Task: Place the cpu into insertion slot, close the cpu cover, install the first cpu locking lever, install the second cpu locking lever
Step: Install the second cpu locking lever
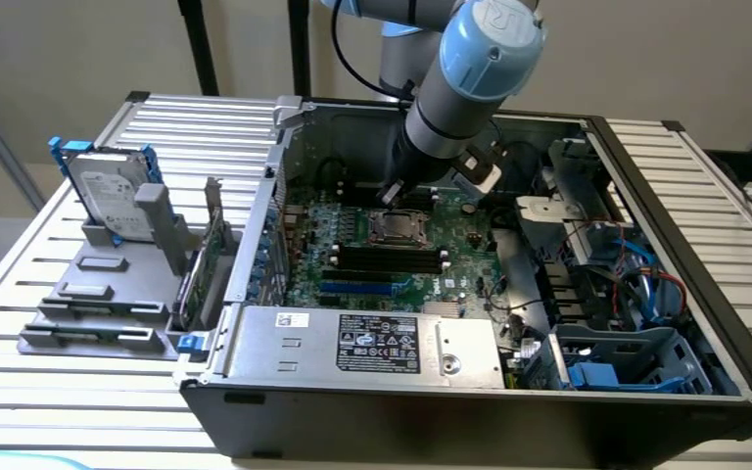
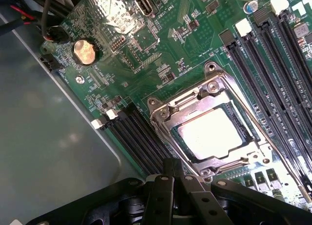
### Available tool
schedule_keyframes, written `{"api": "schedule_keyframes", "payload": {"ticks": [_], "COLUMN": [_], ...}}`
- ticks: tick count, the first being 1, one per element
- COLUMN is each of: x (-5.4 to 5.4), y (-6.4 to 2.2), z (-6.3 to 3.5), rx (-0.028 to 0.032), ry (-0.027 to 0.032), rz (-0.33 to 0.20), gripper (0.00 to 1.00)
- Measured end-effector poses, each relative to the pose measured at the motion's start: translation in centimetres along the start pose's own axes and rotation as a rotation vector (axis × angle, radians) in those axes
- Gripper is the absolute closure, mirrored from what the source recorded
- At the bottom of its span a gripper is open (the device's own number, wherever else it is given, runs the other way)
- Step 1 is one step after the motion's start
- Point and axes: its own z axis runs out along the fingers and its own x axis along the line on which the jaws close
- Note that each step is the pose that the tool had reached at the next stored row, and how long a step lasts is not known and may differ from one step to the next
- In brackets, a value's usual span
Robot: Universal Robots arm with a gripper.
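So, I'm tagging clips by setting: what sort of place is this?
Probably a lab or workshop bench for computer assembly: an opened desktop case lies on a slatted metal table, with a hard drive in a holder beside it.

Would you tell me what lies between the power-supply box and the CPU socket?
In the exterior view, black memory slots on the green board lie between the box and the socket.

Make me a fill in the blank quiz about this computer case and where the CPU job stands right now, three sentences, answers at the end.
1. The cpu lies in the insertion slot with the cpu cover ____ over it.
2. The gripper has its jaws ____ and holds nothing.
3. The round coin battery sits on the ____ circuit board.

Missing words: closed; shut; green
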Motion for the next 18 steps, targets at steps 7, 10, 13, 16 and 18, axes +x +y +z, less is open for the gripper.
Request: {"api": "schedule_keyframes", "payload": {"ticks": [7, 10, 13, 16, 18], "x": [-0.1, -0.4, -0.8, -1.3, -1.8], "y": [0.04, 0.29, 0.46, 0.64, 0.92], "z": [-0.05, -0.39, -1.16, -2.12, -2.68], "rx": [0.0013, 0.006, 0.0107, 0.0145, 0.0158], "ry": [-0.0012, -0.004, -0.007, -0.0096, -0.0105], "rz": [0.001, 0.003, 0.005, 0.007, 0.008], "gripper": [0.89, 0.89, 0.89, 0.89, 0.89]}}
